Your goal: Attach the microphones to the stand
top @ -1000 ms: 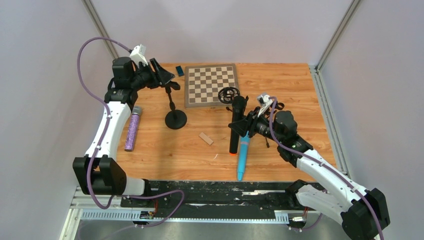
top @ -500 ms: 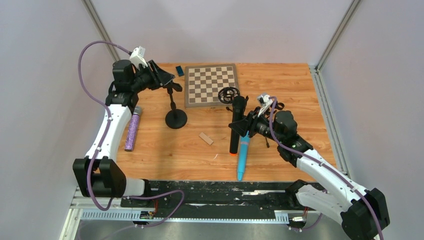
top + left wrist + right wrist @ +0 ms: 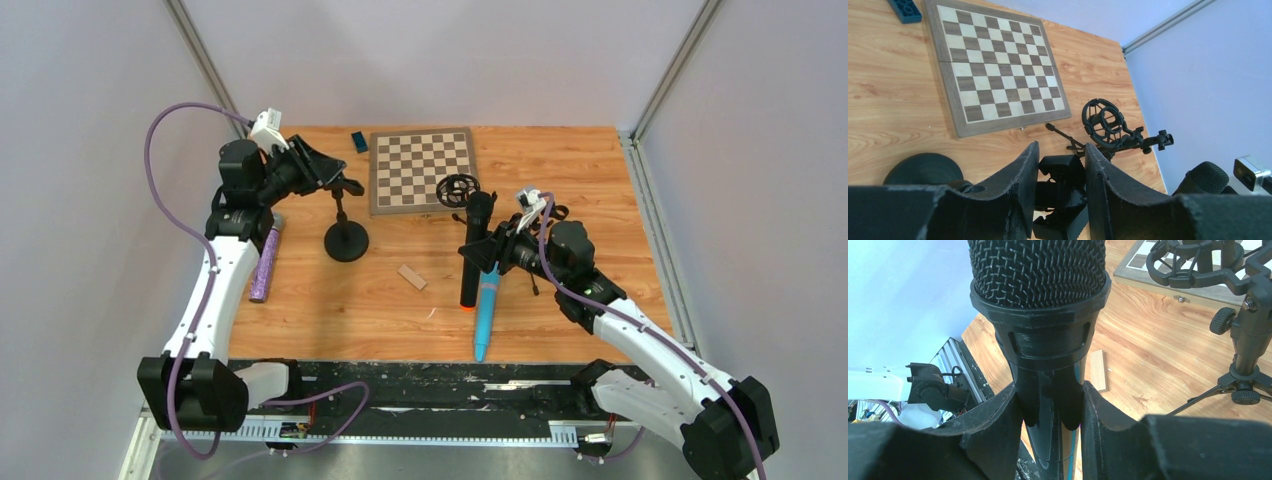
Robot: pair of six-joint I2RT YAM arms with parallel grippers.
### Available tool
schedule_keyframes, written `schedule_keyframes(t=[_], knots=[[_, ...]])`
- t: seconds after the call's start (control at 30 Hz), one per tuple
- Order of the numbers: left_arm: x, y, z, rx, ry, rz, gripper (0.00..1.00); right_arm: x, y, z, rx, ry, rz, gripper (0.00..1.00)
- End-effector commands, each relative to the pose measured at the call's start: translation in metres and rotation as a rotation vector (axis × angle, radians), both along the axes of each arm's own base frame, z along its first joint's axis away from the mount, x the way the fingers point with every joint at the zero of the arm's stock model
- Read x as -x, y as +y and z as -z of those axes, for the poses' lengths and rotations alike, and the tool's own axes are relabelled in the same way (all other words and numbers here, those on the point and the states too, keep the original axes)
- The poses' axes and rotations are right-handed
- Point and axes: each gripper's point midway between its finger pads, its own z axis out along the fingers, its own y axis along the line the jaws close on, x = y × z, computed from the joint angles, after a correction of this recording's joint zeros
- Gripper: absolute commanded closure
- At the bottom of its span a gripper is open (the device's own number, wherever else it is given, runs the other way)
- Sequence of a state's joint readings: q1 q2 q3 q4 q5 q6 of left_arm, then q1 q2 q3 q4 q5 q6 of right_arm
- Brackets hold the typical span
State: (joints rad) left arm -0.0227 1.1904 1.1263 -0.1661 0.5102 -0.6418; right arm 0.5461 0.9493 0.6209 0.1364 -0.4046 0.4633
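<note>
Nearest the arm bases, I note the light blue microphone (image 3: 485, 318) lying flat on the table (image 3: 590, 170), pointing away from the near edge. Just to its left is the black microphone (image 3: 467, 285), orange end nearest. The right gripper (image 3: 487, 252) pinches its shaft below the grille; both pads press the body. I cannot tell whether the orange end rests on the wood. A small wooden block (image 3: 411, 277) lies to the left, apart from both. The purple microphone (image 3: 263, 268) lies at the left edge beside the left arm, untouched. Further back, the round-base stand (image 3: 346, 241) stands on its disc. The left gripper (image 3: 1061, 165) is closed around its clip head, which fills the gap between the fingers. The tripod stand (image 3: 458, 189) with its ring mount sits empty beside the chessboard (image 3: 423, 170). A blue brick (image 3: 359, 141) lies farthest back.
</note>
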Motion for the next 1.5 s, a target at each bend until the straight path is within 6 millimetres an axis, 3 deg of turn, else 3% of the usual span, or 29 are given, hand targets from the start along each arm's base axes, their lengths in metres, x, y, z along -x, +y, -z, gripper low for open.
schedule_keyframes(t=[0.0,0.23,0.53,0.83,1.17,1.37,1.47], knots=[[0.013,-0.011,-0.051,0.040,-0.149,0.005,1.00,-0.007,0.000,-0.025,-0.050,-0.050,0.021,1.00],[0.031,-0.029,-0.072,0.072,-0.200,0.017,1.00,-0.007,-0.004,-0.032,-0.057,-0.068,0.031,1.00],[0.074,-0.080,-0.085,0.144,-0.231,0.094,1.00,-0.009,-0.015,-0.050,-0.051,-0.136,0.062,1.00],[0.112,-0.147,-0.080,0.208,-0.206,0.222,1.00,-0.014,-0.049,-0.074,-0.053,-0.201,0.155,1.00],[0.146,-0.220,-0.070,0.294,-0.155,0.381,1.00,-0.024,-0.085,-0.077,-0.032,-0.207,0.243,1.00],[0.152,-0.237,-0.063,0.308,-0.136,0.400,1.00,-0.026,-0.089,-0.074,-0.029,-0.192,0.258,1.00],[0.152,-0.234,-0.056,0.296,-0.127,0.384,1.00,-0.027,-0.090,-0.072,-0.028,-0.188,0.260,1.00]])
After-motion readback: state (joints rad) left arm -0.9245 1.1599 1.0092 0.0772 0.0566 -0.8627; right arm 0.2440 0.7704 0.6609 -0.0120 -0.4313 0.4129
